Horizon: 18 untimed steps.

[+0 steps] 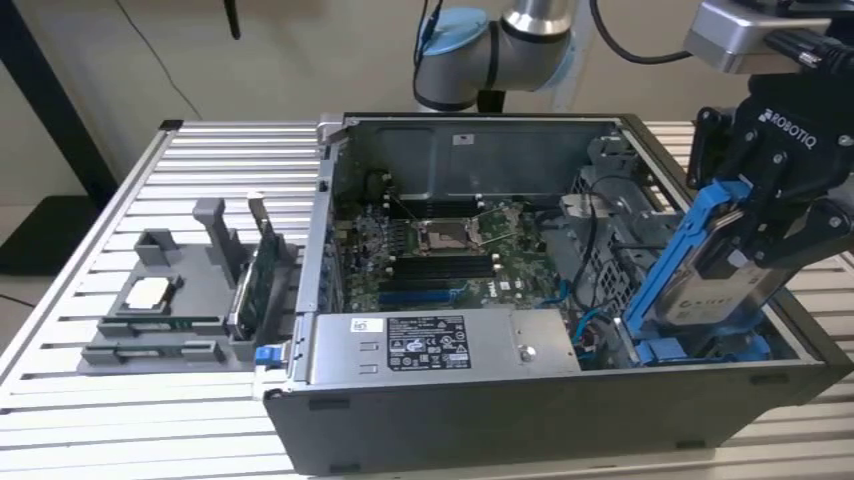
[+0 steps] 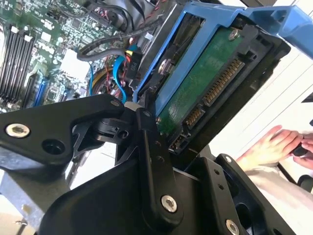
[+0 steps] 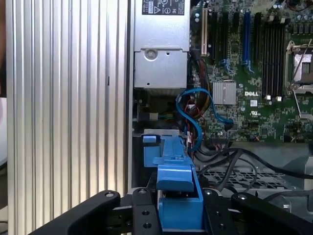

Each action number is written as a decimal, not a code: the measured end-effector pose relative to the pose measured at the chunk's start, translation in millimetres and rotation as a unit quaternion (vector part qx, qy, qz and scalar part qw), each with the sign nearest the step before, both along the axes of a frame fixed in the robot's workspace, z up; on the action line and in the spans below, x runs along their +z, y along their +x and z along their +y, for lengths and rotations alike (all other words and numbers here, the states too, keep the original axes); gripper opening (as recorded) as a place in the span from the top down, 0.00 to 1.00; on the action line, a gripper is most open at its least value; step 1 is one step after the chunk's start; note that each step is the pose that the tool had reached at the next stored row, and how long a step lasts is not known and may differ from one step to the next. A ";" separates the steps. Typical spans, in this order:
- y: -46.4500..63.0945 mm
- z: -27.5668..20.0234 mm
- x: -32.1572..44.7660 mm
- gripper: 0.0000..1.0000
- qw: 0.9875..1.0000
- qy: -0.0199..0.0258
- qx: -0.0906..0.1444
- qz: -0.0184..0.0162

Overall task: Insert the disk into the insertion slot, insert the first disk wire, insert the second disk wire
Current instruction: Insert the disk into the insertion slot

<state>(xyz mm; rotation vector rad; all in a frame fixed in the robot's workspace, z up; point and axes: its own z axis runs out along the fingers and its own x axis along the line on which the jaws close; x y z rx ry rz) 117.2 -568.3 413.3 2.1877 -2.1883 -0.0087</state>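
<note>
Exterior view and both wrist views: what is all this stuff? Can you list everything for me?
computer case: one, dark grey, open on the table
motherboard: one, green, inside the case
power supply: one, silver, at the case's front edge in the exterior view
insertion slot: one, dark grey with blue fittings, under the disk
disk: one, in a blue carrier, tilted above the slot
cables: several, blue and black, beside the slot
parts holder: one, grey, at the exterior view's left
table: one, pale ribbed metal
person's hands: two, beyond the disk in the second wrist view
robot arm: one, silver and blue, behind the case
tool: one, black, shut on the disk
</note>
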 end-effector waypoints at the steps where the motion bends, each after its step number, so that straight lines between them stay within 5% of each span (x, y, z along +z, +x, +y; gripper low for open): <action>1: 0.2 0.6 -1.2 0.67 1.000 0.000 0.000 0.000; 9: 1.9 4.0 -11.8 0.67 1.000 0.000 0.000 0.000; 18: 4.0 4.0 -36.0 0.67 1.000 0.000 0.000 0.000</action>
